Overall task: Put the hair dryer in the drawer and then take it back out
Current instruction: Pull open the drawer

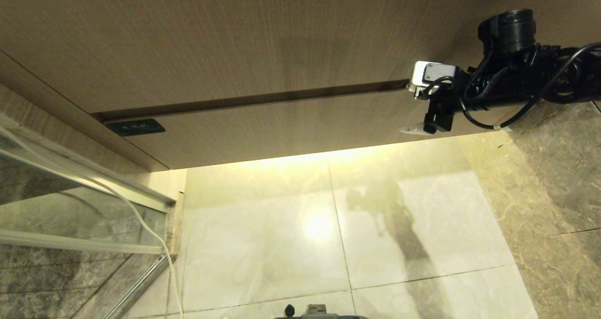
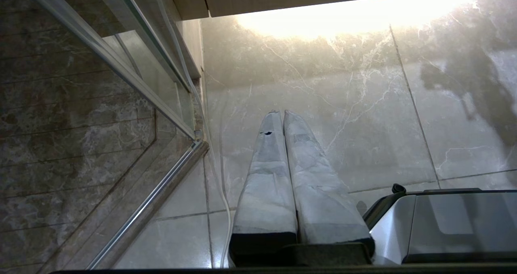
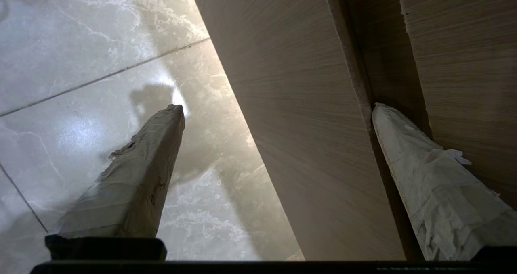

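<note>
Here the right gripper (image 3: 278, 108) is held wide open and empty at the right end of the closed drawer (image 1: 291, 126), one fingertip (image 3: 379, 110) set in the gap above its front.

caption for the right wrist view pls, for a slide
Right gripper open, one finger in the gap above the closed drawer, the other in front of it over the floor.

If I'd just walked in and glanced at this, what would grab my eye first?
Probably the black right arm reaching in from the right, its right gripper open at the right end of the closed light-wood drawer, one fingertip at the dark gap above its front. Next, the bright glow on the marble floor beneath the drawer.
</note>
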